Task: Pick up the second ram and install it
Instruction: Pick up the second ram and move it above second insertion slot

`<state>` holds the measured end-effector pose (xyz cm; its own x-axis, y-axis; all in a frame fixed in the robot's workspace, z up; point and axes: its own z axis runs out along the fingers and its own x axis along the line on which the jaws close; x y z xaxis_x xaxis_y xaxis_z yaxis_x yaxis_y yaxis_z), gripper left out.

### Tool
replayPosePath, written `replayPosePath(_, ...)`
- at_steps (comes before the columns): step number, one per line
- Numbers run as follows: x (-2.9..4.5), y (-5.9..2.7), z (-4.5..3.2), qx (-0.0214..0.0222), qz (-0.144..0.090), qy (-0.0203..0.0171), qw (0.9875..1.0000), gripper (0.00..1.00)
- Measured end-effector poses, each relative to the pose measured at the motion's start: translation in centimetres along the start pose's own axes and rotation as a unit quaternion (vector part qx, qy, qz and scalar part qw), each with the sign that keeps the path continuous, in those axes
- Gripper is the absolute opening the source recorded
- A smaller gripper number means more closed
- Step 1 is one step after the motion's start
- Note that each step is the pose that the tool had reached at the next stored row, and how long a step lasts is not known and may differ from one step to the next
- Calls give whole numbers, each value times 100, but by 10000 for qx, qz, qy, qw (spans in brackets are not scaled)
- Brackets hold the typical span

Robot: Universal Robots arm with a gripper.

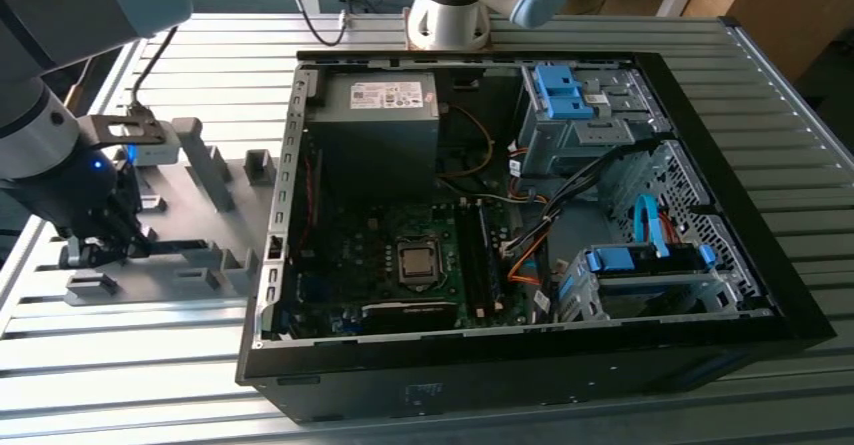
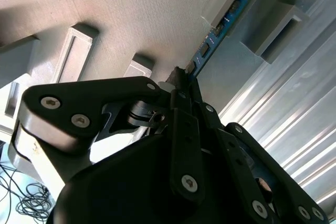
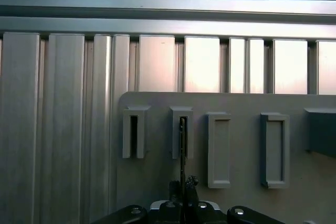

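One memory stick [image 2: 220, 27] stands on edge in a slotted block on the grey plate [image 1: 254, 215], near the worktop's [image 1: 134, 385] edge at the exterior view's left. The gripper [image 2: 182, 74] pinches one end of it, with a finger pressed against each face. Four slotted blocks [image 3: 219, 150] form a row in the first wrist view. One open computer case [image 1: 534, 225] stands just beside the plate. Bare ribbed worktop lies open beyond the plate's far edge.

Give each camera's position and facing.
Exterior view: off the arm, looking down on the open computer case and fixture plate; arm and claw at the exterior view's left.
First wrist view: behind the claw, facing the second ram edge-on in its slot.
Second wrist view: beside the claw's linkages, facing the ram's flat side.
Shared: both wrist views show the claw gripping the ram.
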<state>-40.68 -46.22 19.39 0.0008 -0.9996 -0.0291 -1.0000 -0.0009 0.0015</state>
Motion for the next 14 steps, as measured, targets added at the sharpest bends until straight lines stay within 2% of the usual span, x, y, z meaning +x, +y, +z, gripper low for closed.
replayPosePath(2, -1, 0, -40, 1, 0, 0, 10000, 14)
replayPosePath(14, -2, 0, -69, 0, 0, 0, 10000, 14)
